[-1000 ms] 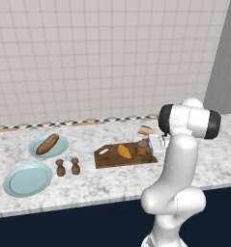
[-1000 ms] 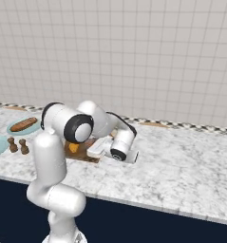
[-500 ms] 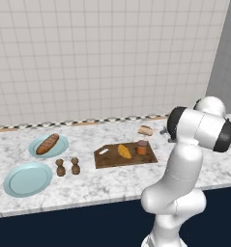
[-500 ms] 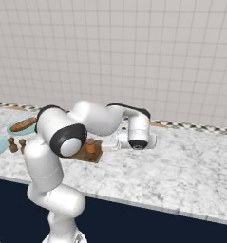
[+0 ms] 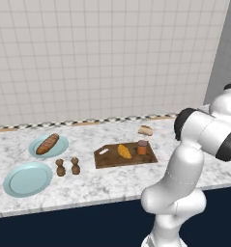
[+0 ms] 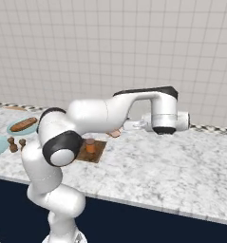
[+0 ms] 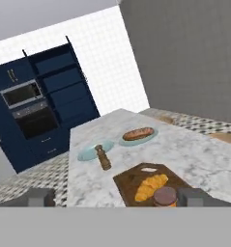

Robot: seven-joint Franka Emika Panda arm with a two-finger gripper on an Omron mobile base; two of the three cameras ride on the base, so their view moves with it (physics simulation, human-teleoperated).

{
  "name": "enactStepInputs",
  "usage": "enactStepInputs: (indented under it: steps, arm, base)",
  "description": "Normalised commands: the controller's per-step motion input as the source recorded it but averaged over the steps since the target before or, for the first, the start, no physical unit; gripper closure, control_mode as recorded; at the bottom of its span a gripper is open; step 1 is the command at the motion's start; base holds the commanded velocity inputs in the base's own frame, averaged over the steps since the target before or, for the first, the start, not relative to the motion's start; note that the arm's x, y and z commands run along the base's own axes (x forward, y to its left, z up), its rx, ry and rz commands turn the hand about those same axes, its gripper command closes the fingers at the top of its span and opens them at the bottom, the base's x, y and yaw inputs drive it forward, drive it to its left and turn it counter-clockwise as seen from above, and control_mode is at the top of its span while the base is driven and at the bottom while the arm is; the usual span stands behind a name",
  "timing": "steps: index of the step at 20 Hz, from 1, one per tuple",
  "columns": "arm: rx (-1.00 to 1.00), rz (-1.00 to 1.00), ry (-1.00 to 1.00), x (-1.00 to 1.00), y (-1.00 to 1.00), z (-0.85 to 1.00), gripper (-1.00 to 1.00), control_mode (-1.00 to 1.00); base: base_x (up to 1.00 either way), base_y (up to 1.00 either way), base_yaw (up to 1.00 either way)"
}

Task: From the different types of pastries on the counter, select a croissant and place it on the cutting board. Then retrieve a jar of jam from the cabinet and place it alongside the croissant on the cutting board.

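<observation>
Croissant point(image 5: 124, 151) and jam jar point(image 5: 142, 147) on cutting board point(image 5: 107, 159).

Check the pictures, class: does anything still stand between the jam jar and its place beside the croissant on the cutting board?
Nothing visible does. The jam jar already stands on the cutting board, right beside the croissant, and the gripper hangs apart with open jaws.

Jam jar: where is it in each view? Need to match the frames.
Left base view: jar of jam on the right part of the cutting board, right of the croissant.
Right base view: left of centre, on the board's visible corner.
Hand view: bottom centre, beside the croissant.
Shared landmark: the cutting board.
</observation>
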Motion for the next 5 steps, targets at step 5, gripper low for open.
enactStepInputs:
  steps: [5]
  arm:
    - [-0.14,-0.72,0.18,-0.09,-0.33,0.24,-1.0,-1.0]
  base:
    - [0.0,0.0,0.0]
